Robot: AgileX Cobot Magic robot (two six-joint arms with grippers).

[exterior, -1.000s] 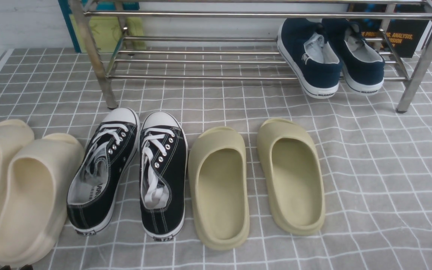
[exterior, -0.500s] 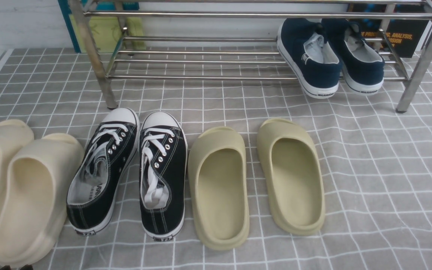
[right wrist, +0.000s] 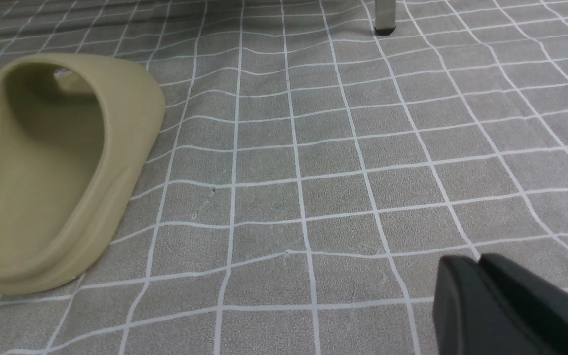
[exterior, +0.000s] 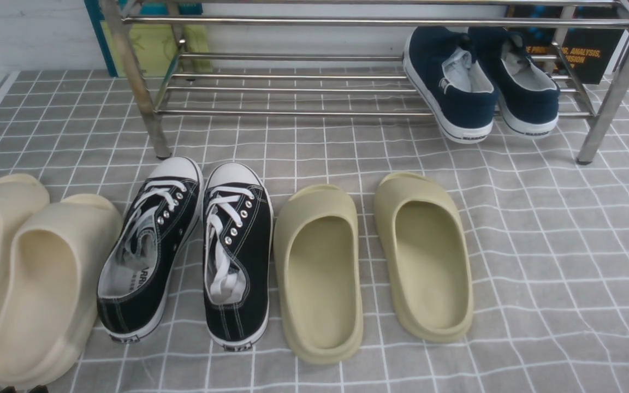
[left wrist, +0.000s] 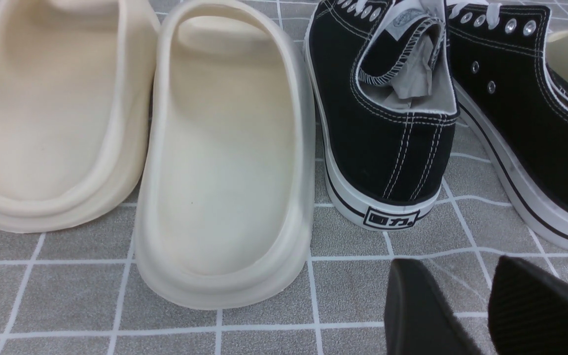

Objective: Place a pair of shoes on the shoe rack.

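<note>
Left gripper [left wrist: 461, 301]: fingers slightly apart, nothing between. 2 cream slides [exterior: 55, 284], 2 black sneakers [exterior: 238, 245], 2 olive slides [exterior: 322, 284] on cloth [exterior: 555, 245]. 2 navy slip-ons [exterior: 470, 93] on lower bars of rack [exterior: 292, 113], right end. Right gripper [right wrist: 476, 305]: fingers nearly together, whether shut cannot tell.

Grey cloth [exterior: 538, 245], white grid lines, covered the surface; wavy toward lower right. White wall [exterior: 30, 33] ran behind, upper left of the frame. Teal-and-yellow panel [exterior: 156, 49] stood upper left; dark book cover [exterior: 582, 52], orange lettering, upper right. Light was soft.
</note>
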